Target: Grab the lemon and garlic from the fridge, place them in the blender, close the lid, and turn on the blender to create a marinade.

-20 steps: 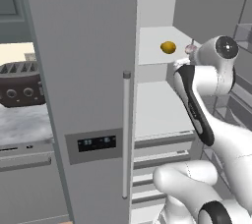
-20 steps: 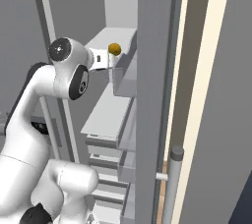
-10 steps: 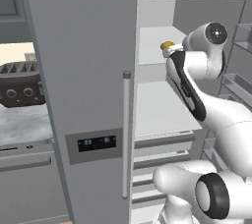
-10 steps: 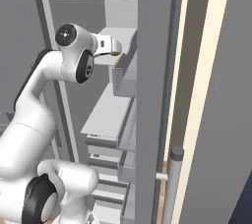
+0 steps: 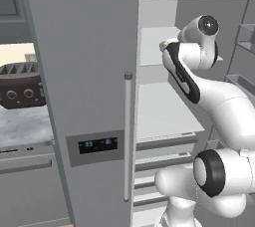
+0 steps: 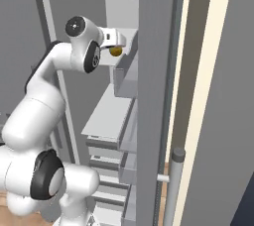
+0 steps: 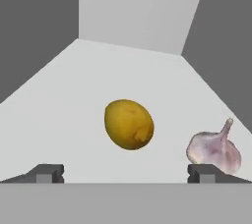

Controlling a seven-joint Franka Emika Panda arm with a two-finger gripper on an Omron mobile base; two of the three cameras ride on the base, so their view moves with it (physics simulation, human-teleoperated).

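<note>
On the fridge's [image 5: 84,71] upper white shelf [image 7: 74,95] lies the yellow lemon [image 7: 129,124], and a garlic bulb [image 7: 214,148] rests just to its right. My gripper [image 7: 125,174] is open, its fingertips [image 7: 47,173] set wide and just short of the lemon, which sits centred between them. From the right base view the gripper [image 6: 118,45] hovers right at the lemon [image 6: 116,50] inside the fridge. In the left base view my arm [image 5: 187,66] covers the lemon. The blender and the lid are out of view.
The closed fridge door with its bar handle [image 5: 128,136] and dark display [image 5: 97,145] stands left of my arm. A dark toaster [image 5: 20,89] sits on the counter at far left. The open door's bins [image 6: 126,76] are close on the right, with a lower shelf [image 5: 162,111] and drawers beneath.
My arm has reached deeper into the fridge toward the upper shelf. The hand has closed in on the lemon, which my arm now covers in the left base view.
</note>
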